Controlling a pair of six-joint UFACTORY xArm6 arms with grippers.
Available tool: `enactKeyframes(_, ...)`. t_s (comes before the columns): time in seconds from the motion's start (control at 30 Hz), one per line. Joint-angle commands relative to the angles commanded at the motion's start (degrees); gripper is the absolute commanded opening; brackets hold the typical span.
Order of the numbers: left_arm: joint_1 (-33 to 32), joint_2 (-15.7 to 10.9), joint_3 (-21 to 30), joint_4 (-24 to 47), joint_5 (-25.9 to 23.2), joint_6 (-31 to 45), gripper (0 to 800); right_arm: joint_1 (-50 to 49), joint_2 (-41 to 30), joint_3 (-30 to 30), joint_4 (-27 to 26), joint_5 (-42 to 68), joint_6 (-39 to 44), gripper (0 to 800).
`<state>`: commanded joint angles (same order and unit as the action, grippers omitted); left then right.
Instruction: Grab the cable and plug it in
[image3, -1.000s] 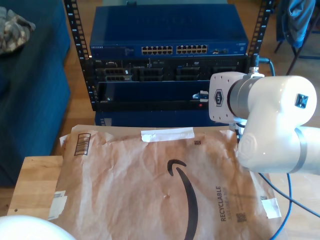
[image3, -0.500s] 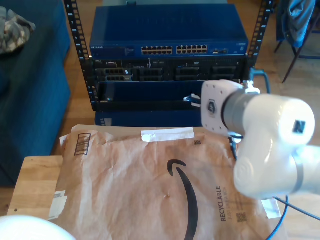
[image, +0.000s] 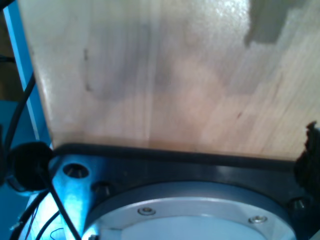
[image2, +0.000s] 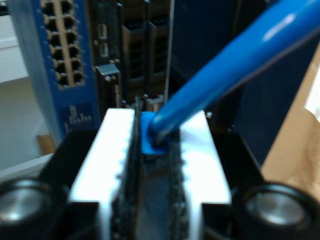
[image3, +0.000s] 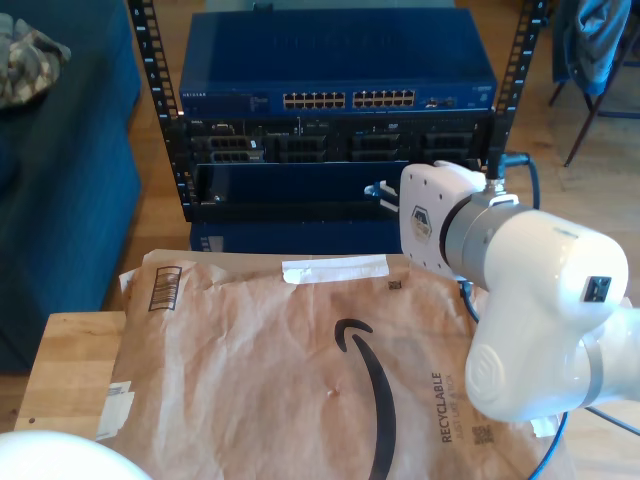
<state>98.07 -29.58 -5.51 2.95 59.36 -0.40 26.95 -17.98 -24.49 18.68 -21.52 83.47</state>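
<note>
Cable (image2: 225, 70) plug in my second pincer (image2: 152, 150); switch (image2: 65, 55) ahead

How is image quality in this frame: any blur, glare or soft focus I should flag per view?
Second wrist view: the cable and my second hand are soft, too close to focus; the switch ports behind are somewhat sharper. First wrist view: blurry throughout, with glare patches on the wooden surface. Exterior view: evenly lit and fairly sharp, with soft highlights on the white arm.
</note>
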Motion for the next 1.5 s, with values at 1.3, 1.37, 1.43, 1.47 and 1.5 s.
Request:
enactKeyframes(1.3,0.0,0.0,0.0,0.0,0.0,0.0,800,4.4,24.6,-3.8,-1.0,-46.9,0.4,0)
enactKeyframes(1.37,0.0,0.0,0.0,0.0,0.0,0.0,800,4.0,25.0,-5.1,-1.1,-46.9,0.4,0)
enactKeyframes(1.43,0.0,0.0,0.0,0.0,0.0,0.0,800,3.4,26.1,-5.8,-1.3,-46.9,0.4,0)
enactKeyframes(1.47,0.0,0.0,0.0,0.0,-0.1,0.0,800,3.3,26.5,-5.9,-1.3,-47.0,0.3,1)
enactKeyframes(1.5,0.0,0.0,0.0,0.0,0.0,0.0,800,3.1,26.5,-6.0,-1.3,-46.9,0.3,1)
